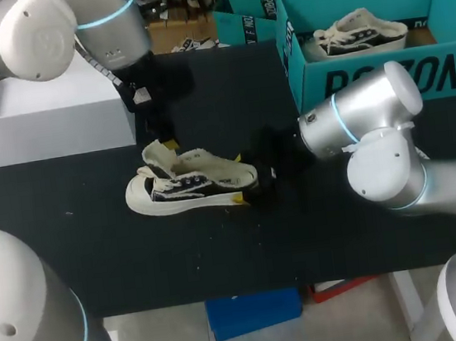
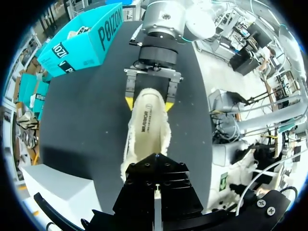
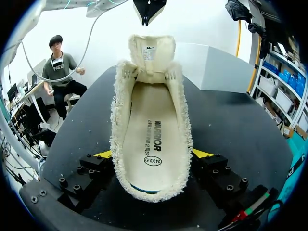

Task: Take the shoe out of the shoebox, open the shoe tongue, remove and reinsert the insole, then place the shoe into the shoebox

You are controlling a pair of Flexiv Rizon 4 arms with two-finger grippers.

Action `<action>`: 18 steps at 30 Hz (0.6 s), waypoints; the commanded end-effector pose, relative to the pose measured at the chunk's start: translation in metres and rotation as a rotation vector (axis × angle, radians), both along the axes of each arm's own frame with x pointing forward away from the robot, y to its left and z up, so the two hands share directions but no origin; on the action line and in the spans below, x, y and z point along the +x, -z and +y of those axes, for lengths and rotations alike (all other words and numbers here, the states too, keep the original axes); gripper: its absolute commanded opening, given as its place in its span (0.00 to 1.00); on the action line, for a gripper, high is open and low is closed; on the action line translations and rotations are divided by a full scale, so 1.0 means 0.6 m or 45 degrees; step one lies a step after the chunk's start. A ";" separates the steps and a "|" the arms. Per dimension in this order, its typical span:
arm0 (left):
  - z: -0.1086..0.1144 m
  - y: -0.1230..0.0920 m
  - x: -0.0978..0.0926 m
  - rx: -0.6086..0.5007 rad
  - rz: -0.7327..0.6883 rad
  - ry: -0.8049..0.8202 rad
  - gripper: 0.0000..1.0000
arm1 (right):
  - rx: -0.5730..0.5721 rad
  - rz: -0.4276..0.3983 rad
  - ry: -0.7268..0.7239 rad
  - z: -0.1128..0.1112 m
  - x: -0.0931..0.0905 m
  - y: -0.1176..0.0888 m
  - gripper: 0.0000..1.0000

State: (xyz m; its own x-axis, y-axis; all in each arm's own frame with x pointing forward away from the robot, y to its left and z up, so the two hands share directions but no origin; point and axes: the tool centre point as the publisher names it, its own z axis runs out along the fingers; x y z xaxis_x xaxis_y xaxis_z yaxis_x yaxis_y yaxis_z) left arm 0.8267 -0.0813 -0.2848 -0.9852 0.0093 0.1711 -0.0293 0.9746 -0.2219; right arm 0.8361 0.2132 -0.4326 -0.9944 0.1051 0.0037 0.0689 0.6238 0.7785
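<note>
A cream and black sneaker (image 1: 188, 185) lies on its sole in the middle of the black table (image 1: 98, 261), toe toward my left arm. My right gripper (image 1: 240, 179) is shut on its heel, one yellow tip on each side (image 2: 129, 103). The cream insole (image 3: 150, 144) lies inside the shoe. The tongue (image 3: 151, 53) is folded up and back over the toe. My left gripper (image 3: 148, 17) hangs shut just above the tongue's end, with a small gap between them. In the left wrist view its black fingers (image 2: 156, 168) hide the toe and tongue.
The teal shoebox (image 1: 383, 76) stands at the back right with a second sneaker (image 1: 361, 33) in it, close behind my right arm. Another teal box (image 1: 246, 14) is behind it. A white box (image 1: 39, 119) stands at the back left.
</note>
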 end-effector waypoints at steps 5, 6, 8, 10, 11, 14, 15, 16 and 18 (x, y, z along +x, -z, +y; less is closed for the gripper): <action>-0.022 0.037 0.016 0.026 0.043 0.025 0.00 | 0.000 0.001 0.000 -0.001 0.001 0.000 0.00; -0.024 0.040 0.020 0.030 0.049 0.030 0.00 | 0.000 0.001 0.000 -0.001 0.001 0.000 0.00; -0.028 0.045 0.025 0.036 0.059 0.041 0.00 | 0.000 0.001 0.000 -0.001 0.001 0.000 0.00; -0.031 0.050 0.030 0.039 0.070 0.053 0.00 | 0.000 0.001 0.000 -0.001 0.001 0.000 0.00; -0.032 0.051 0.031 0.044 0.077 0.060 0.00 | 0.000 0.001 0.000 -0.001 0.001 0.000 0.00; -0.039 0.063 0.036 0.054 0.108 0.093 0.00 | 0.000 0.001 0.000 -0.001 0.001 0.000 0.00; -0.041 0.065 0.037 0.047 0.124 0.104 0.00 | 0.000 0.001 0.000 -0.001 0.001 0.000 0.00; -0.041 0.068 0.038 0.046 0.130 0.111 0.00 | 0.000 0.001 0.000 -0.001 0.001 0.000 0.00; -0.043 0.073 0.039 0.037 0.162 0.134 0.00 | 0.000 0.001 0.000 -0.001 0.001 0.000 0.00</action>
State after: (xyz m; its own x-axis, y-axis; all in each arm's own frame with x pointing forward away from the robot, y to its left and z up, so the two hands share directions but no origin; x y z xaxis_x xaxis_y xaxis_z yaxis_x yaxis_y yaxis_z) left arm 0.8413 -0.1019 -0.3217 -0.9645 0.0890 0.2485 0.0409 0.9805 -0.1924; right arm 0.8361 0.2132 -0.4326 -0.9945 0.1051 0.0037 0.0689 0.6238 0.7785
